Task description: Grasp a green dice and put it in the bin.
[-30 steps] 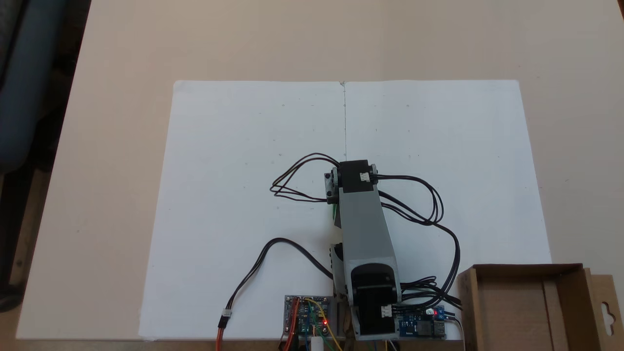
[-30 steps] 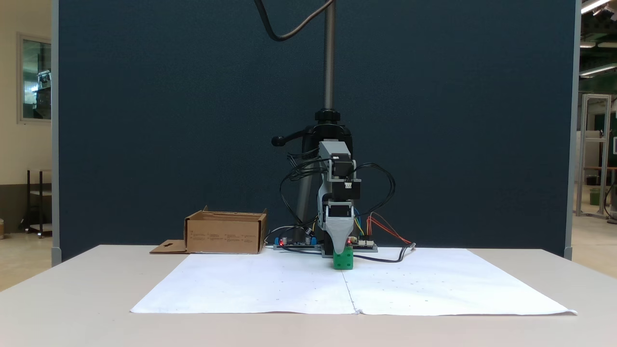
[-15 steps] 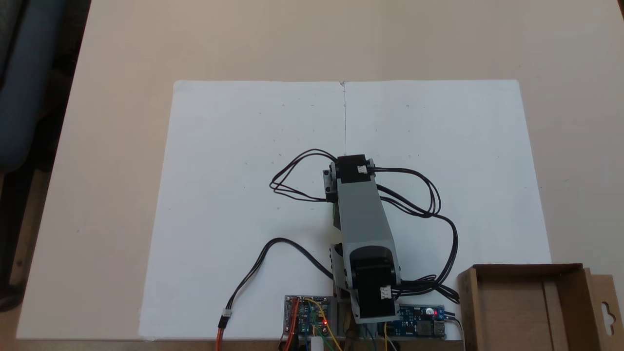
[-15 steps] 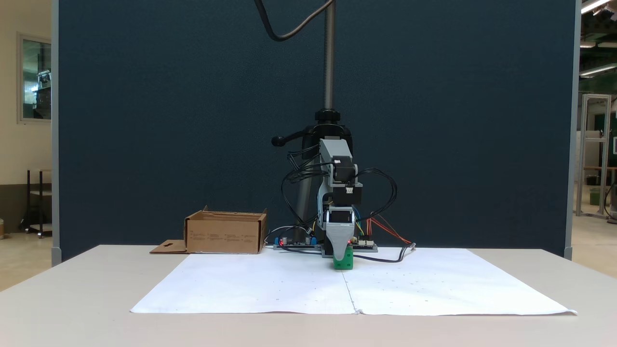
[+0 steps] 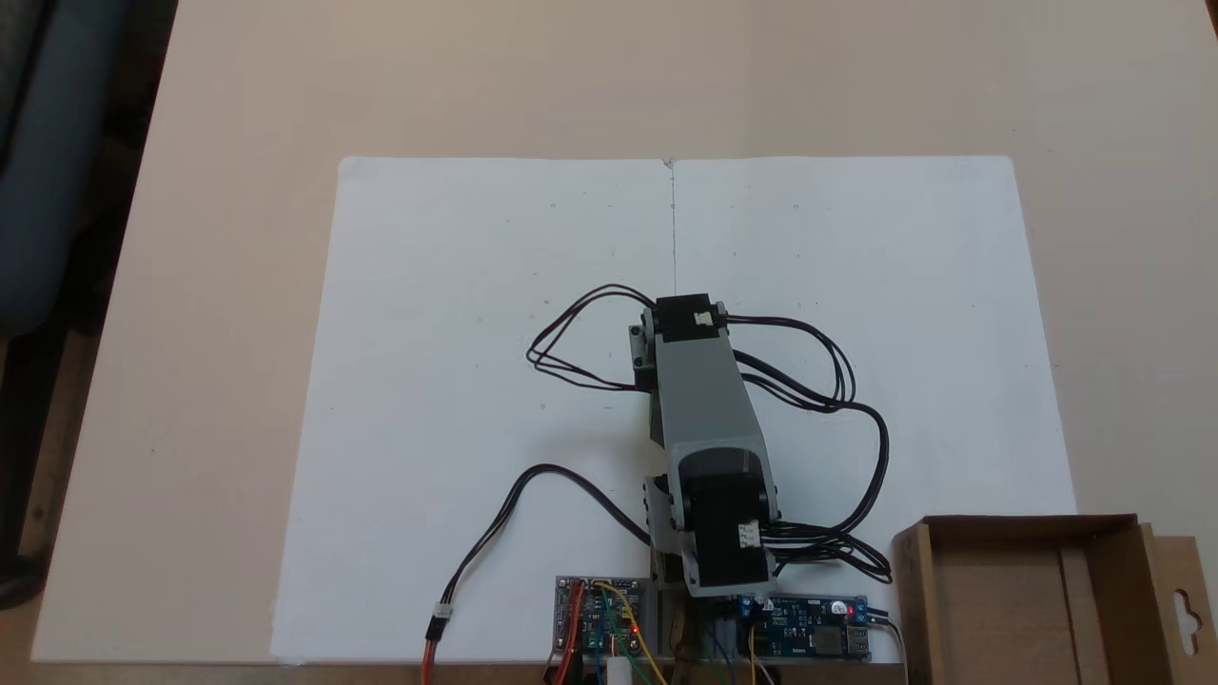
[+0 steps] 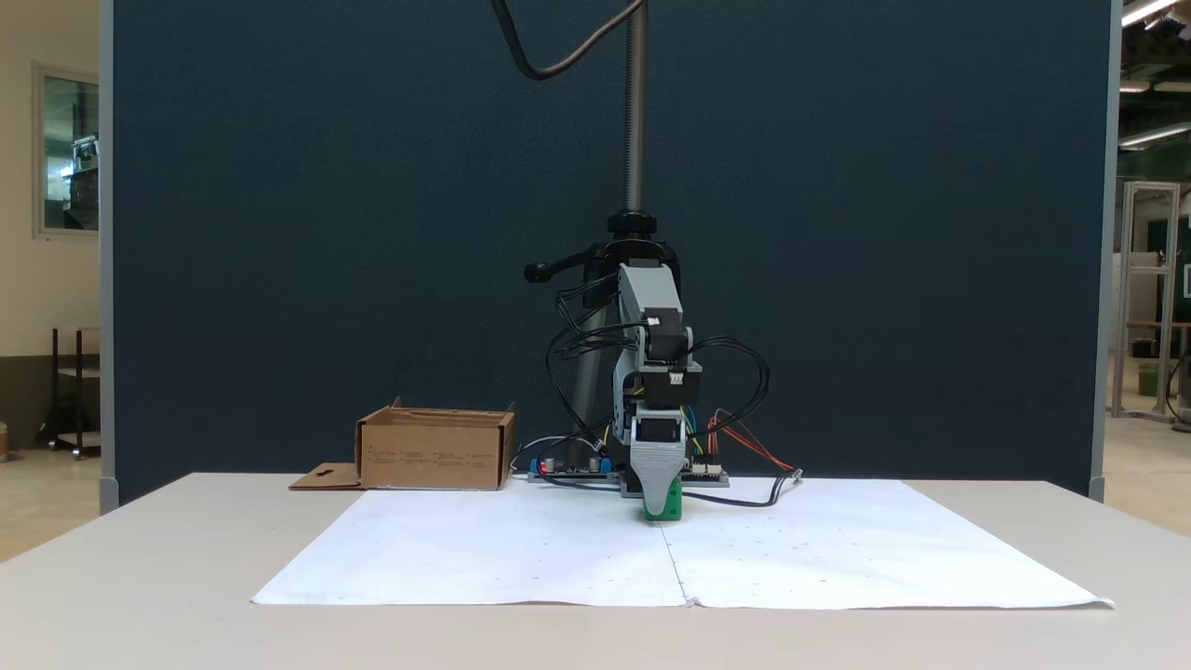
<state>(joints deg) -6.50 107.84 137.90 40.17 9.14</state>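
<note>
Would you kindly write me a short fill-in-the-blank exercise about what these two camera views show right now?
1. The small cube under the grey gripper is ____ in colour.
2. The cube rests on the large sheet of ____ paper.
3. The shallow brown box is made of ____.
4. In the front fixed view, the box stands to the ____ of the arm.

Missing words: green; white; cardboard; left

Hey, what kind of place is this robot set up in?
Probably a lab or workshop. The arm works on a table before a dark blue partition, with bare circuit boards and loose wires at its base, and an open hall with metal frames behind.
</note>
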